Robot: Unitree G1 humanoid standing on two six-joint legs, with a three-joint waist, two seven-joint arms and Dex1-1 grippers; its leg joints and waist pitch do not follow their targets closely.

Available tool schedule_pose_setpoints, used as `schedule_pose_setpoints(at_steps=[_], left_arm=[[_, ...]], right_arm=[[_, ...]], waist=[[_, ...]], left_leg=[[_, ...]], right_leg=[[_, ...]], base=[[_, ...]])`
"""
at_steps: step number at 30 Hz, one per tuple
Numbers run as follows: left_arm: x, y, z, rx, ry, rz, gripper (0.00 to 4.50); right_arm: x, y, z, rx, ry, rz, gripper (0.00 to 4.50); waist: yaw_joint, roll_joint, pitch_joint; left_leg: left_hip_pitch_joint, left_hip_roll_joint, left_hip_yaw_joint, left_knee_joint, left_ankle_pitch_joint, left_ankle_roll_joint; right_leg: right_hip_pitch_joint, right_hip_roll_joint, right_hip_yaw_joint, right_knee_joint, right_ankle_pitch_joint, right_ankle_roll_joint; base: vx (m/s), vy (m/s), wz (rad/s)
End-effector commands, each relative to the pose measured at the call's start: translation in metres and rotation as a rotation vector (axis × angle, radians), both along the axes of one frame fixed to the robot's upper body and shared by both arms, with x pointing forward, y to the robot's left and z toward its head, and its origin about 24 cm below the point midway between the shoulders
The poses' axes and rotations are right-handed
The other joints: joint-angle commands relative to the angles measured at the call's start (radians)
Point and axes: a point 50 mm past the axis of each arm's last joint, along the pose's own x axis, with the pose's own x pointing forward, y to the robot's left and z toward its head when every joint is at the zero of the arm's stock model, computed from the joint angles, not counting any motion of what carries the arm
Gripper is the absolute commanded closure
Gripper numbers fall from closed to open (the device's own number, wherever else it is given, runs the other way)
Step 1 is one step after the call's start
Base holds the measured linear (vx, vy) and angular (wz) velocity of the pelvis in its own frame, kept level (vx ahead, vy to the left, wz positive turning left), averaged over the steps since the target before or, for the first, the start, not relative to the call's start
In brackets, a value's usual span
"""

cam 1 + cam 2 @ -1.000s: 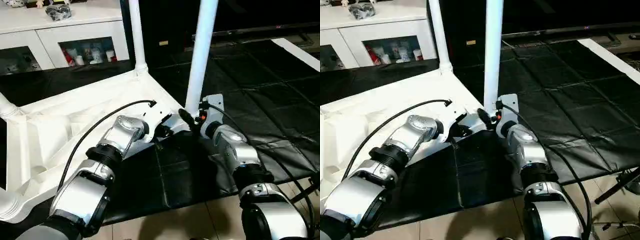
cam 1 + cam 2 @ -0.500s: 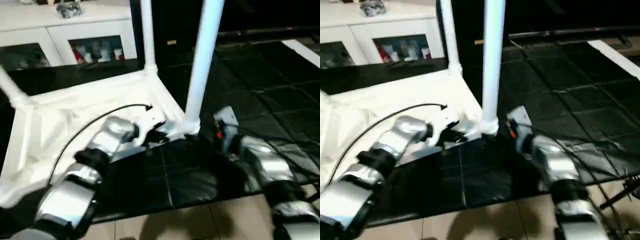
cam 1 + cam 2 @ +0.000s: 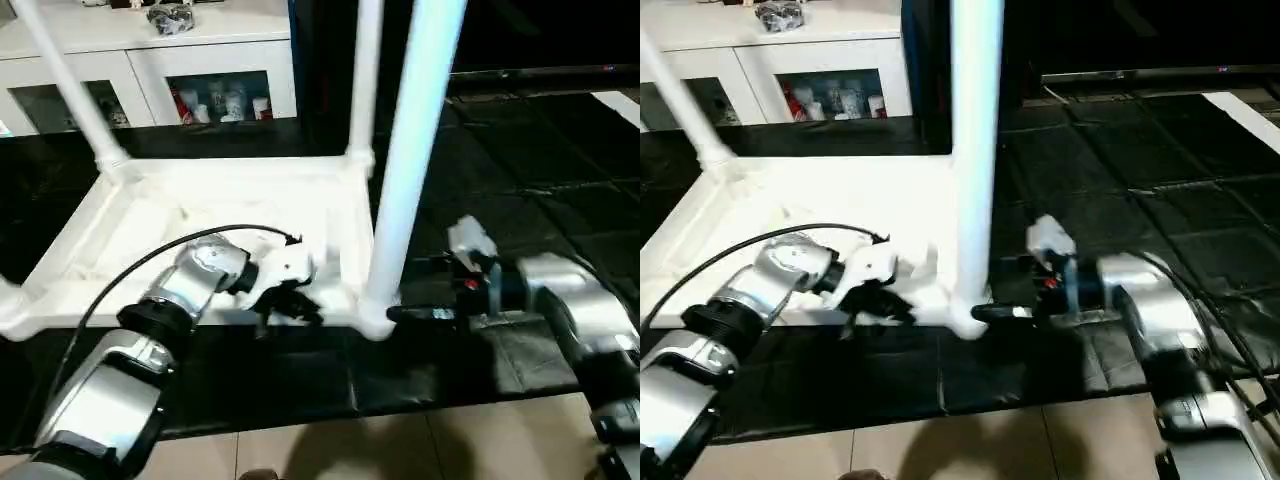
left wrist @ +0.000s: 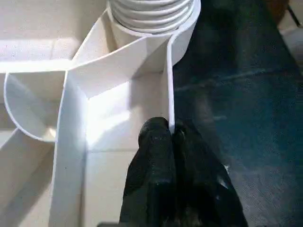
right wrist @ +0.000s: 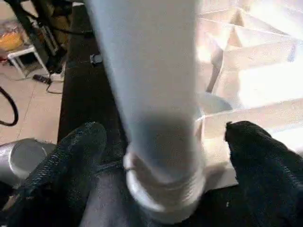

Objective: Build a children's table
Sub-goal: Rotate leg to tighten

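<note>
The left end effector (image 4: 171, 137) pinches the upturned table top's (image 3: 230, 215) thin rim, while the right end effector (image 5: 161, 142), at three o'clock, spreads around the leg (image 3: 405, 170), cut off above.

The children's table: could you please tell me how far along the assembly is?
Done: three legs stand in the upturned table top's corner sockets. In hand: the left fingers pinch its rim; the right fingers stand open around the near leg, whose threads show. Left: probably tightening it; the fourth corner is cut off.
</note>
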Motion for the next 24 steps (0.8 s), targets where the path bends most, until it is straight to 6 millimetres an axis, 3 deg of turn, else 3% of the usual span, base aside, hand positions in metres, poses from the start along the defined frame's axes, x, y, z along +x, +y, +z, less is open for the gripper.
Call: schedule_pose_setpoints(at_steps=[1, 5, 11, 21, 22, 23, 24], left_arm=[[-0.002, -0.007, 0.005, 0.051, -0.016, -0.105, 4.5], [-0.002, -0.008, 0.004, 0.058, -0.02, -0.123, 4.5], [-0.003, -0.009, 0.003, 0.053, -0.019, -0.126, 4.5], [-0.002, -0.009, 0.002, 0.048, -0.015, -0.106, 4.5], [-0.002, -0.009, 0.002, 0.048, -0.015, -0.105, 4.5], [-0.001, -0.009, 0.002, 0.048, -0.016, -0.096, 4.5], [0.0, -0.009, 0.002, 0.046, -0.016, -0.083, 4.5]], right_arm=[[0.001, 0.005, -0.001, -0.01, 0.008, 0.037, 0.5], [0.002, 0.013, -0.003, -0.004, 0.023, 0.072, 0.93], [0.001, 0.019, -0.005, 0.011, 0.038, 0.108, 1.43], [-0.001, 0.019, -0.008, 0.024, 0.069, 0.135, 2.25], [-0.002, 0.019, -0.009, 0.024, 0.069, 0.136, 2.25], [-0.002, 0.019, -0.009, 0.025, 0.074, 0.138, 2.25], [-0.003, 0.019, -0.01, 0.027, 0.078, 0.141, 2.35]], waist=[[-0.005, -0.016, -0.085], [-0.004, -0.016, -0.087], [-0.003, -0.017, -0.085], [-0.003, -0.015, -0.086], [-0.002, -0.014, -0.086], [-0.001, -0.005, -0.086], [-0.002, -0.009, -0.087]], left_leg=[[-0.003, 0.04, -0.008, -0.059, -0.024, 0.111], [-0.003, 0.043, -0.008, -0.058, -0.019, 0.114], [-0.004, 0.041, -0.008, -0.059, -0.02, 0.107], [-0.003, 0.041, -0.008, -0.058, -0.017, 0.107], [-0.003, 0.043, -0.008, -0.058, -0.017, 0.108], [-0.002, 0.042, -0.009, -0.057, -0.02, 0.107], [-0.002, 0.042, -0.009, -0.057, -0.022, 0.105]], right_leg=[[0.072, -0.076, 0.072, -0.059, -0.245, -0.107], [0.071, -0.078, 0.073, -0.053, -0.215, -0.124], [0.073, -0.078, 0.072, -0.057, -0.243, -0.105], [0.073, -0.077, 0.073, -0.055, -0.231, -0.11], [0.072, -0.077, 0.072, -0.055, -0.229, -0.112], [0.071, -0.077, 0.072, -0.056, -0.23, -0.113], [0.072, -0.077, 0.073, -0.057, -0.227, -0.112]], base=[[0.0, 0.0, 0.0], [0.0, 0.0, 0.0], [0.0, 0.0, 0.0], [0.0, 0.0, 0.0], [0.0, 0.0, 0.0], [0.0, 0.0, 0.0], [0.0, 0.0, 0.0]])
